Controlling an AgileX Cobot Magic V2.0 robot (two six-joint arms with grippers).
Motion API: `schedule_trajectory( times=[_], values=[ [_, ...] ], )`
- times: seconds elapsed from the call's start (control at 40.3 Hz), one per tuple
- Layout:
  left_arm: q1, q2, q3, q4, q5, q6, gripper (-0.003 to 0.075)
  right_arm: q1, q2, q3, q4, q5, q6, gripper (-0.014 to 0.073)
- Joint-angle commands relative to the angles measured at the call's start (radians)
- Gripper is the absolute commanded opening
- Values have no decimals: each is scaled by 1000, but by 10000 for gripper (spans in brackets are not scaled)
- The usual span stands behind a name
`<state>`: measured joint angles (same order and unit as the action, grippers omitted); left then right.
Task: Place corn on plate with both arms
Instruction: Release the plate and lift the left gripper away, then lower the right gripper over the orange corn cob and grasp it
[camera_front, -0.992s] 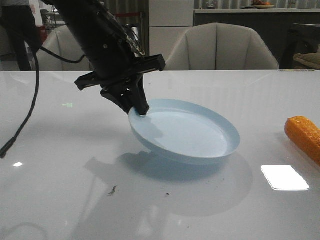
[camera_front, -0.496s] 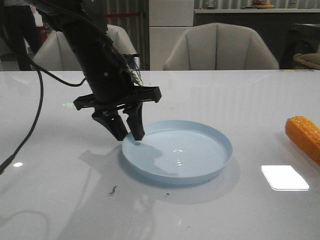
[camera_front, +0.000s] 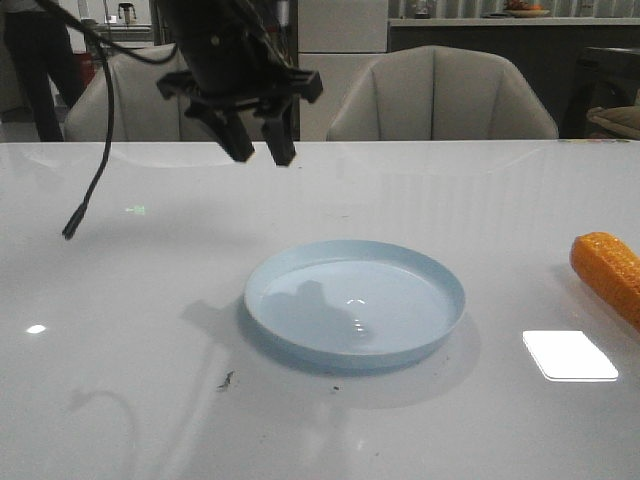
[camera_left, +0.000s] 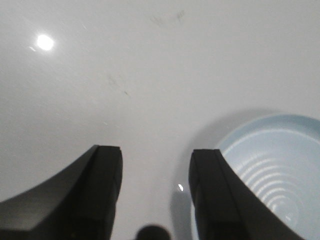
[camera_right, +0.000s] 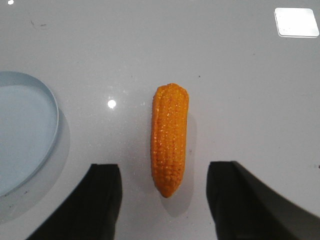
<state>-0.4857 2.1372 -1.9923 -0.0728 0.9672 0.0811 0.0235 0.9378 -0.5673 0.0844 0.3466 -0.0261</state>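
The orange, bumpy plastic corn cob (camera_right: 170, 140) lies on the glossy white counter (camera_front: 150, 300), well right of the empty round pale-blue plate (camera_front: 355, 302). The right end effector (camera_right: 162, 197) hangs released above it; the left end effector (camera_front: 258, 135) is released too. A slightly off-centre pinch could roll the tapered cob away.

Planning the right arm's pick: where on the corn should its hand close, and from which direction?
Grip the corn across its thick middle, coming straight down from above. It lies flat on the table, apart from the plate, and the open right hand is still well above it.
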Motion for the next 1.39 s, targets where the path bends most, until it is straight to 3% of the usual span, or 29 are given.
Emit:
schedule_trajectory(
  times=[0.0,0.198,0.446,0.62,0.769,0.992,1.364],
  values=[
    [32,-112,-74,65,-63,-43,390,-4,-5,-34,-8,-36,-1,489],
    [95,-207,-74,86,-166,-87,390,-4,-5,-34,-8,-33,-1,489],
    [152,-311,-65,172,-171,-87,390,-4,-5,-34,-8,-33,-1,489],
    [214,-402,30,213,-193,-87,390,-4,-5,-34,-8,-32,-1,489],
    [283,-520,220,211,-268,-89,390,-4,-5,-34,-8,-33,-1,489],
    [356,-756,624,202,-524,-88,390,-4,-5,-34,-8,-36,-1,489],
    [395,-1110,1277,82,-883,-88,390,-8,130,-87,-8,21,1,489]
  ],
)
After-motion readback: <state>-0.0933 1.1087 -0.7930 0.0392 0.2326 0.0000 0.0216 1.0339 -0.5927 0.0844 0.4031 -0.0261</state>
